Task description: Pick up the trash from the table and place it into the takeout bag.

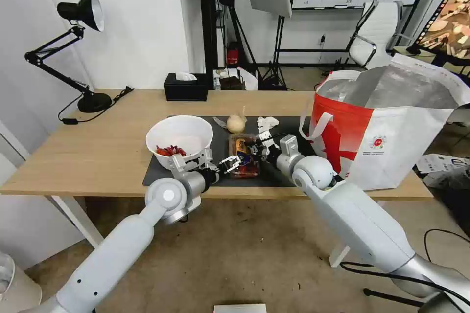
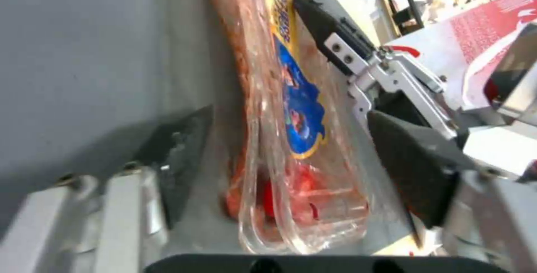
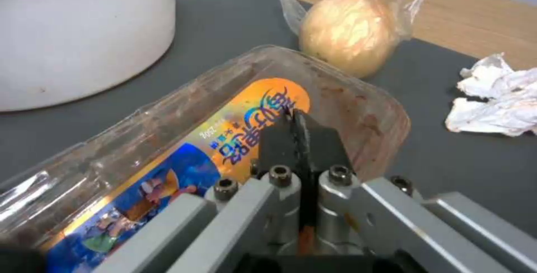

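On the dark mat (image 1: 159,174) of the table (image 1: 93,146) lies the clear plastic tray (image 1: 243,157) (image 2: 291,109) (image 3: 168,134) with a blue and orange label. My left gripper (image 1: 235,161) (image 2: 296,168) is open, its fingers (image 2: 411,172) on either side of the tray's near end. My right gripper (image 1: 258,143) (image 3: 298,136) is shut, its tips resting on the tray's lid. The white bowl (image 1: 180,141) (image 3: 78,34) with red scraps stands left of the tray. The beige lump (image 1: 236,123) (image 3: 350,34) and crumpled tissue (image 1: 268,122) (image 3: 498,97) lie behind it. The takeout bag (image 1: 391,132) (image 2: 492,17) stands open at the right.
A black desk lamp (image 1: 81,49) stands at the table's far left corner and a black tissue box (image 1: 186,87) at its back edge. Behind the table are light stands and an office chair (image 1: 377,34). The left third of the tabletop is bare wood apart from the lamp.
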